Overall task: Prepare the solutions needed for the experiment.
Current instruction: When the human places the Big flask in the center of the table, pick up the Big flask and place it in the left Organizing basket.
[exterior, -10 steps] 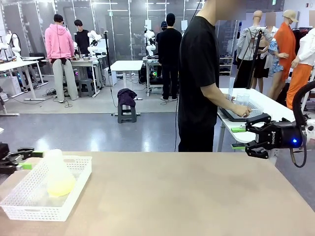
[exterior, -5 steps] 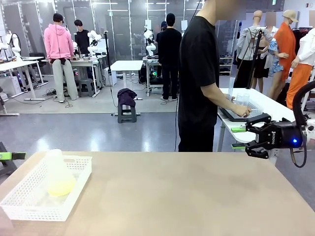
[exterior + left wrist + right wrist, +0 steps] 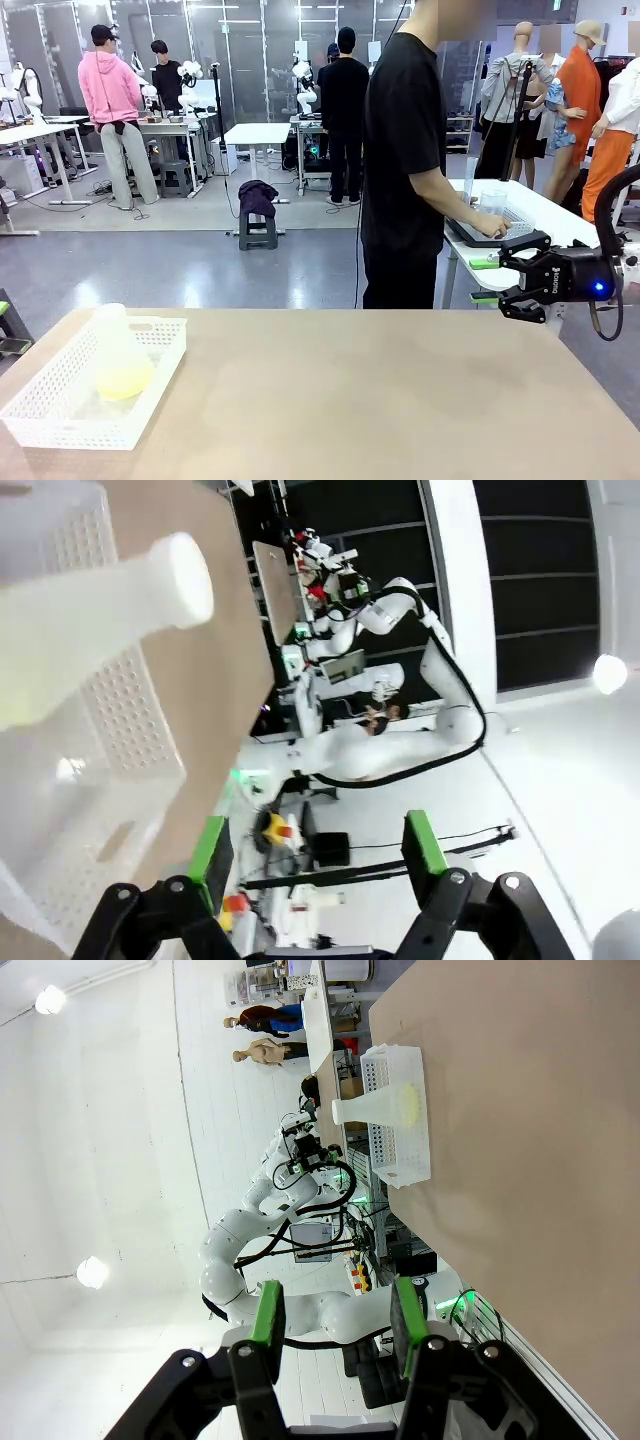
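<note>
Risk: I am judging the frosted whitish conical flask (image 3: 118, 352) top-heavy; a jaw clipping its narrow neck could be tipping it inside the white perforated plastic basket (image 3: 60, 420).
Spill: pale yellow solution (image 3: 124, 381) could be slopping out.
Solution: shallow translucent layer, sitting in the flask base, bench's left corner.
Left jaws (image 3: 315, 855): standing released, grasping nothing.
Right jaws (image 3: 490, 279): hanging parted, grasping nothing, well apart from the basket.

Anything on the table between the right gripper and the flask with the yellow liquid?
No. In the front view, bare tabletop separates the right gripper from the yellow liquid in the flask, which stands inside the white basket.
</note>
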### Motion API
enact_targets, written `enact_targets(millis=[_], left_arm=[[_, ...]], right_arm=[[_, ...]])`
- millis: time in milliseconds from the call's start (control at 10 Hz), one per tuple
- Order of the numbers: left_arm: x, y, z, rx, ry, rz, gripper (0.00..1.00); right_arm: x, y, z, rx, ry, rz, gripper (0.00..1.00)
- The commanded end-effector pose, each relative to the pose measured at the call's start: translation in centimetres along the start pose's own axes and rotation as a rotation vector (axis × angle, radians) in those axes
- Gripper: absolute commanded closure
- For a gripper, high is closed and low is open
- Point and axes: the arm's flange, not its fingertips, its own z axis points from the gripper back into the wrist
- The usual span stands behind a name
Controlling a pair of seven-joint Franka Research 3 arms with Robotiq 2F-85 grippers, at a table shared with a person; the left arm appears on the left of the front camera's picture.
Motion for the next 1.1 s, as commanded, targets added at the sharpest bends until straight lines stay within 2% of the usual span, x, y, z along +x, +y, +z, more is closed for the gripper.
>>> enact_targets(millis=[0,300,400,1000], left_arm=[[0.16,-1.48,0.06,-0.078,0.013,0.081,0.13],[-0.20,-1.47,-0.43,-0.117,-0.018,0.036,0.13],[-0.40,-0.95,-0.67,-0.085,0.031,0.073,0.13],[-0.40,-0.95,-0.67,-0.085,0.031,0.073,0.13]], right_arm=[[-0.01,0.07,0.00,0.006,0.003,0.001,0.45],[-0.01,0.07,0.00,0.006,0.003,0.001,0.45],[-0.01,0.07,0.00,0.006,0.003,0.001,0.45],[-0.01,0.07,0.00,0.006,0.003,0.001,0.45]])
